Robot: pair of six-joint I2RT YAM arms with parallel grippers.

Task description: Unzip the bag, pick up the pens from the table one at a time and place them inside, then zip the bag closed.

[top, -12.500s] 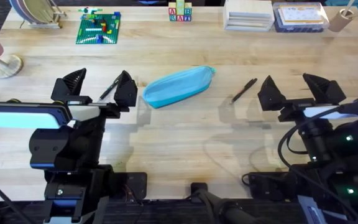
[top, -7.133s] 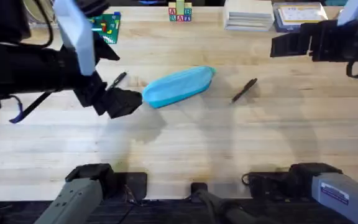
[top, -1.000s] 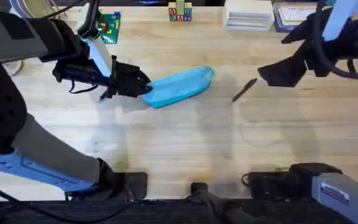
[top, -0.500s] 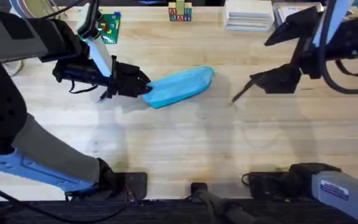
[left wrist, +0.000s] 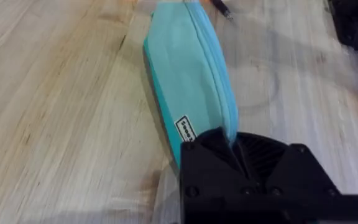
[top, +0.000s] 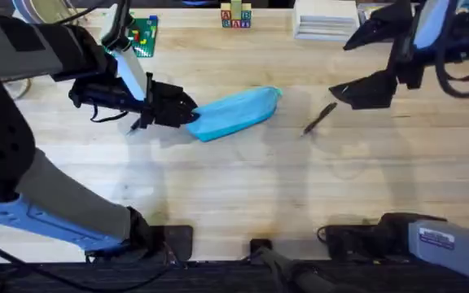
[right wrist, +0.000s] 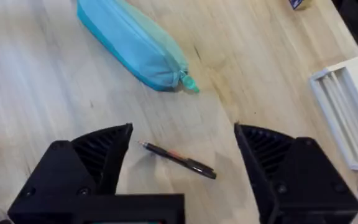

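Left end effector (top: 187, 115) pressed together on the near tapered end of the light blue pencil pouch (top: 234, 113), seemingly pinching the fabric there; exact hold hidden under the black fingers in the left wrist view. Right end effector (top: 357, 61) spread wide and empty, hanging above one black pen (top: 320, 117).

Pouch lying slantwise at the middle of the counter (top: 243, 195), zipper closed along its length, small teal zipper pull (right wrist: 189, 83) sticking out at the far end. Pen resting just beside that end, apart from the pouch.

Possible troubles from here:
- Grabbing the pen before unzipping: no open mouth to put it in.
- Missing the small pull, or pinching fabric together with it: zipper jammed.
- Weak hold at the anchored end: whole pouch dragged along instead of opening.
- Sweeping the pen away while reaching for the pull, being so near.

Plenty of bare wood in front of the pouch, toward the arm bases. Farther back a green brick plate (top: 135, 36), letter blocks (top: 235, 16) and white trays (top: 325, 19) along the far edge, well apart from the pouch.
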